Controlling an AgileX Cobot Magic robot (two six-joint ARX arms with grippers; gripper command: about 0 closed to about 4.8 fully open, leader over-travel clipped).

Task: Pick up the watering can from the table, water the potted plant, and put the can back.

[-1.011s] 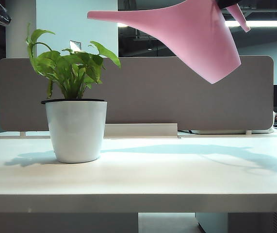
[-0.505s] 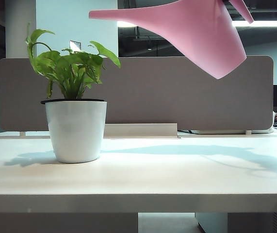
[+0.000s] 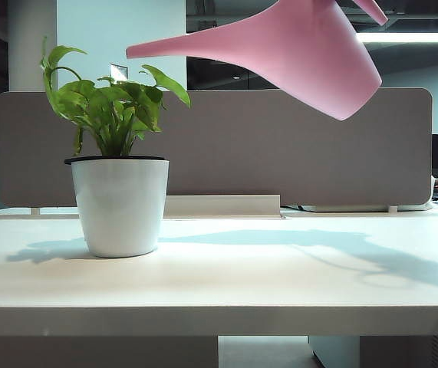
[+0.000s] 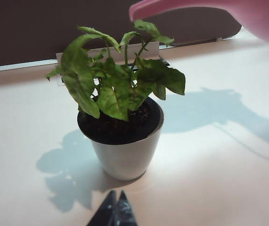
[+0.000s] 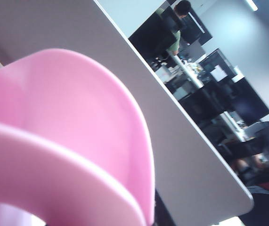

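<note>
Right wrist view is filled at the lower left by the watering can (image 5: 63, 141), its pink body and arched handle close against the lens; of the right gripper itself only a dark bit shows at the bottom edge, so whether it clasps the can cannot be told from the fingers. In the exterior view the watering can (image 3: 311, 57) hangs high above the table (image 3: 226, 284), on the right side, well clear of the surface. It is tipped with its base swung toward the right and its long spout reaching left, the tip slightly lowered and ending above the right-hand leaves of the potted plant (image 3: 119, 199), with a gap between tip and foliage. The handle runs out past the upper edge of that picture.

The left gripper (image 4: 114, 213) shows only as two dark fingertips drawn close together, nothing between them, held well above the table on the near side of the potted plant (image 4: 122, 141) and apart from the pot. From this camera the dark soil inside the white pot is visible, and the spout of the watering can (image 4: 181, 8) crosses above the leaves.

The plant stands upright on the left part of the table. A grey partition (image 3: 280, 153) runs along the far edge behind both.
</note>
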